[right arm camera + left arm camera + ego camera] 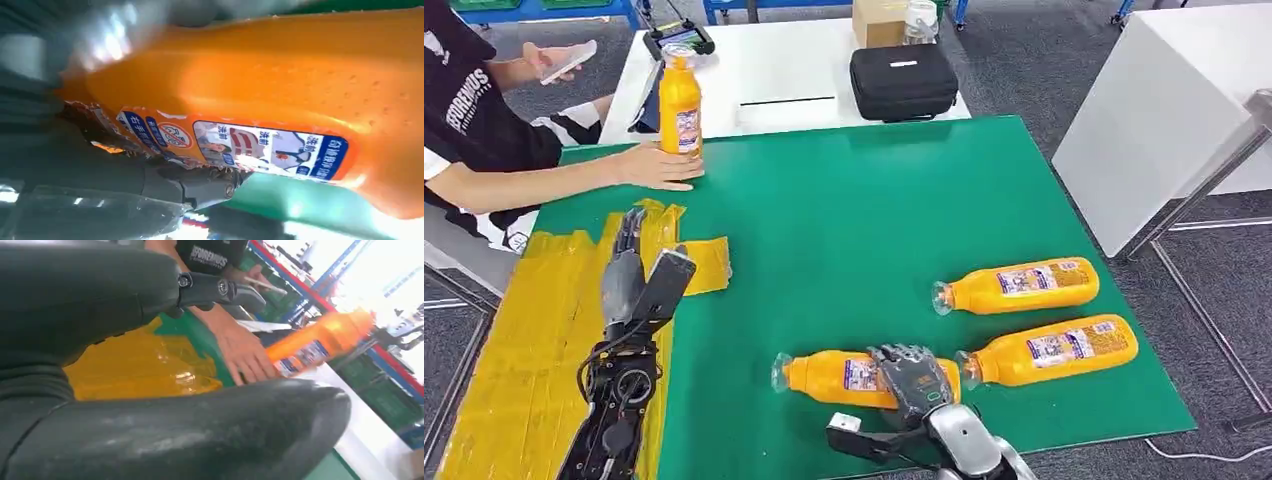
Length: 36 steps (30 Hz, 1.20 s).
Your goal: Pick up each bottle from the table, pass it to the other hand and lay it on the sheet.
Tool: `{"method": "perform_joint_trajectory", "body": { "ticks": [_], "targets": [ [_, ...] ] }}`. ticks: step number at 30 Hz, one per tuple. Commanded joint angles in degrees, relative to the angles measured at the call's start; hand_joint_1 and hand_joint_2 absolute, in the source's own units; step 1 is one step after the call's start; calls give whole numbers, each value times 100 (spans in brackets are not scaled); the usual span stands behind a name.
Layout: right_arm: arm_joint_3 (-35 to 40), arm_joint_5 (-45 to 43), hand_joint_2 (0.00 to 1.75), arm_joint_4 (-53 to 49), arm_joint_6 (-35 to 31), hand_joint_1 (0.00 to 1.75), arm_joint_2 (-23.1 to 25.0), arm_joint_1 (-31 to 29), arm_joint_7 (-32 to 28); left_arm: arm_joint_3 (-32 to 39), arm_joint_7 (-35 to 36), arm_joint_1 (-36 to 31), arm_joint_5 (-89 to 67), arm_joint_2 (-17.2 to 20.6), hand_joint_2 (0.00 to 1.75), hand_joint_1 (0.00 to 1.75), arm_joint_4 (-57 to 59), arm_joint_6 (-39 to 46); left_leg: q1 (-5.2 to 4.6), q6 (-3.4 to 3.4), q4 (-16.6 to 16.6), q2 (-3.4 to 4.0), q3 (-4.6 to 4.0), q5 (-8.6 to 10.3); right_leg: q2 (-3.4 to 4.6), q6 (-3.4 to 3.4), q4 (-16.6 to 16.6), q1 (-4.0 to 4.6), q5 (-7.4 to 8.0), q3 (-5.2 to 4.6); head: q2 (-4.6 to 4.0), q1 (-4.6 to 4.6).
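The right hand [912, 378] grasped the nearest orange plastic bottle [839, 376], lying crosswise with its neck toward the released left hand [639, 275].

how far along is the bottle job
Nothing looks done: the yellow sheet has no bottle on it. In hand: the right hand is over the nearest lying bottle. Left: two more lying bottles, plus an upright bottle that a person's hand holds. The left hand is empty.
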Motion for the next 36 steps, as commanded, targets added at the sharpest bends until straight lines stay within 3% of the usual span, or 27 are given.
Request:
{"method": "perform_joint_trajectory", "body": {
  "ticks": [1,2,3,7,13,28,32,36],
  "targets": [
    [-1646,-2414,175,-948,-1568,175,885,104,-1250,-292,-831,62,1669,-121,0,0,-160,-742,-2,-5,12,6,4,-18,5,-4,16,-1,-17,0,0,-4],
    [-1788,-2883,175,-962,-1764,175,960,109,-1579,-364,-943,56,2021,-123,0,0,-191,-935,-3,-5,10,2,0,-13,0,-3,15,-3,-13,-7,0,-4],
    [-1864,-3274,175,-880,-1880,175,1002,102,-1820,-418,-1019,88,2532,-131,175,0,-240,-1269,-2,-3,3,-6,-8,-4,-8,-2,6,-3,-6,-14,0,-4],
    [-2016,-4564,175,-668,-2049,175,1183,-26,-2561,-791,-1018,52,3335,-36,175,0,-252,-1890,-2,-1,0,-1,-4,-6,-3,1,1,-2,-8,-7,0,-4],
    [-2080,-5422,175,-560,-2183,175,1295,-204,-2915,-1211,-914,-86,4074,1,175,0,-296,-2464,-1,-4,9,-9,0,-13,-11,-1,10,0,-16,-4,0,-4],
    [-1821,-5457,175,-171,-2062,175,1277,-427,-2984,-1486,-886,-223,4622,24,175,0,-146,-2931,-1,-1,-1,0,-12,-6,-1,2,0,-2,-6,-15,0,-2],
    [-1593,-5218,175,191,-1966,175,1258,-662,-2874,-1740,-902,-246,4627,22,175,0,-302,-3015,1,-5,7,4,19,-24,1,-1,5,2,-23,17,0,-2],
    [-1196,-4821,175,843,-1658,175,1278,-992,-2596,-1965,-881,-321,4634,45,175,0,-355,-3051,2,-2,-1,9,-11,-8,8,1,-3,2,-4,-13,0,-4]
  ]
}}
